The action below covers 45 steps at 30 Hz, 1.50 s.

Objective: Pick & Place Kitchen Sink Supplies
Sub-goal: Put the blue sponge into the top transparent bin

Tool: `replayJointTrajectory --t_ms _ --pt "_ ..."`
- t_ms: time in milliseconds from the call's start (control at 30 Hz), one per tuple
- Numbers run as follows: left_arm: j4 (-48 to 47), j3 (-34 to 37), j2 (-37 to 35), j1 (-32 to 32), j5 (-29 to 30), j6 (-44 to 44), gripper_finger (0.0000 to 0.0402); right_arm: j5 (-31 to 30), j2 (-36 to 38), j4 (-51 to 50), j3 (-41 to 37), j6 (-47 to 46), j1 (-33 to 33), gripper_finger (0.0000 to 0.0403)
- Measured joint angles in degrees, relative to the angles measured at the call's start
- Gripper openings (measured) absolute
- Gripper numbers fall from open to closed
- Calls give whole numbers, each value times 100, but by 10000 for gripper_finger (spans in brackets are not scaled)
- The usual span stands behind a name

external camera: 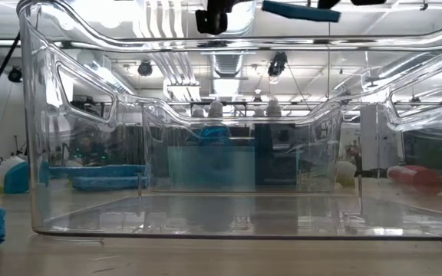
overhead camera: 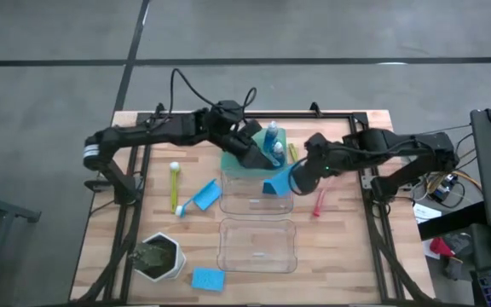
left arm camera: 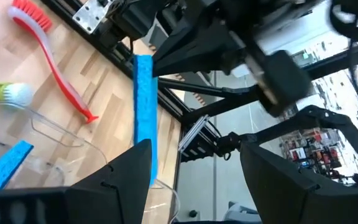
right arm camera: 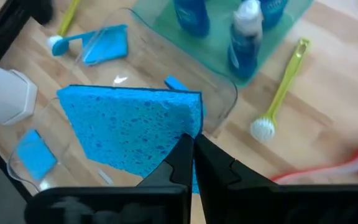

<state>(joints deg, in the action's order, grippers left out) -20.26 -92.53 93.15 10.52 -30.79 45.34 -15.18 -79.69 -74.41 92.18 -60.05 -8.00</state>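
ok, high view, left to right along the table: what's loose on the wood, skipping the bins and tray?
White pot of greenery → yellow-green brush → blue sponge near the front edge → pink-red brush.

Below your right gripper and its bright blue rectangular sponge, the clear plastic bin lies open. The left gripper and blue-liquid bottles crowd beside it.
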Motion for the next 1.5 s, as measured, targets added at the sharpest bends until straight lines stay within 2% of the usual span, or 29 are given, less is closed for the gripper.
replayJointTrajectory --t_ms 433,733,900,1133,1267,1500 --pt "-270 0 133 -60 34 -203 236 -180 -484 -3 965 589 157 8" --pt "-513 0 133 -56 -2 -293 229 -192 -477 63 1060 713 244 8" --pt "-812 0 133 -56 8 -451 183 -153 -461 289 1062 917 244 8" --pt "-771 0 130 -52 88 -541 105 -87 -438 356 1062 1005 244 8" --pt "-766 0 130 -52 75 -665 72 143 -317 446 1058 1230 244 11" --pt "-755 0 60 -52 53 -1192 37 376 158 946 1058 1394 239 59"
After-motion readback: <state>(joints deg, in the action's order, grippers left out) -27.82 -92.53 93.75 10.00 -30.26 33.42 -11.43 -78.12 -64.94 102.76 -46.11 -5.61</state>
